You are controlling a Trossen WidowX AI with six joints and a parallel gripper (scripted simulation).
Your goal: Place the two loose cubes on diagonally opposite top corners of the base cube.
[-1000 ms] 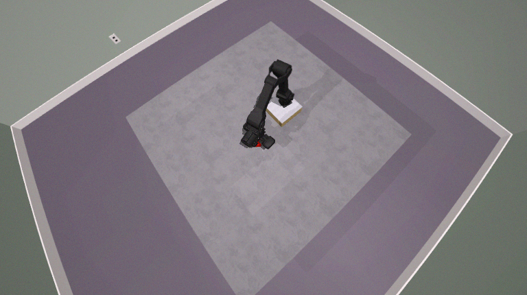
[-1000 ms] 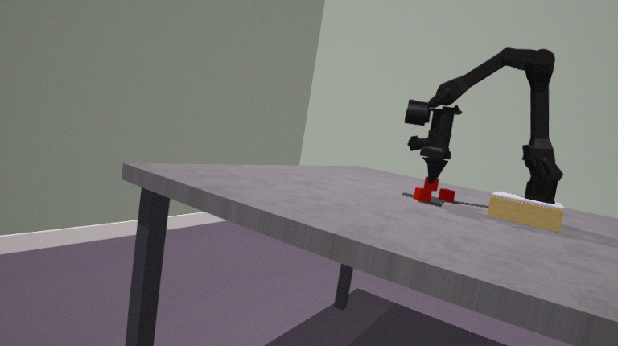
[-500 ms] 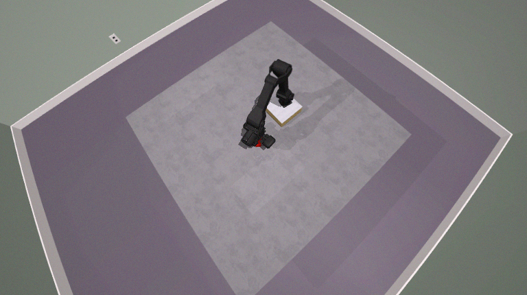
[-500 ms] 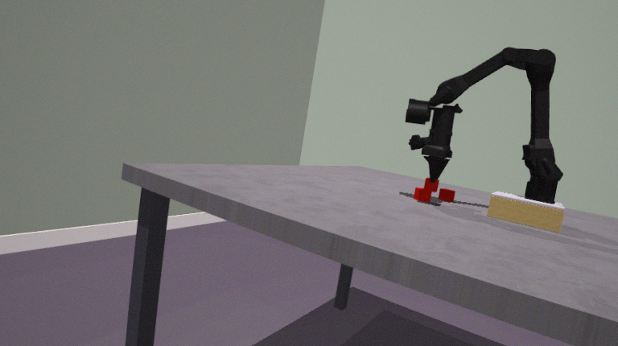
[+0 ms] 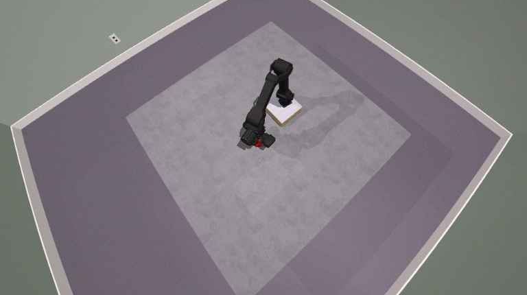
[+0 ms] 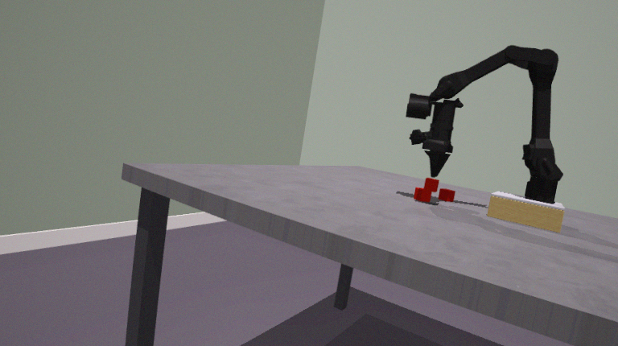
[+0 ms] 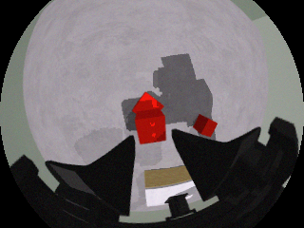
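The red base cube [image 6: 421, 195] [image 7: 146, 103] stands on the table. One red loose cube [image 6: 430, 184] [image 7: 152, 129] sits on its top, offset toward the arm base and overhanging that side; it looks roughly level. The other red loose cube [image 6: 447, 195] [image 7: 205, 125] lies on the table, apart from the base cube, to the right in the wrist view. My gripper [image 6: 434, 175] [image 7: 152, 136] is partly open, just above the upper cube, with its fingertips clear of it on both sides in the wrist view. In the top view the arm hides most of the cubes.
The arm stands on a wooden block with a white top [image 5: 282, 116] [image 6: 524, 212] [image 7: 167, 178], on the arm-base side of the cubes. The grey table [image 5: 202, 121] [image 6: 291, 191] bears everything; its near edge shows in the exterior view.
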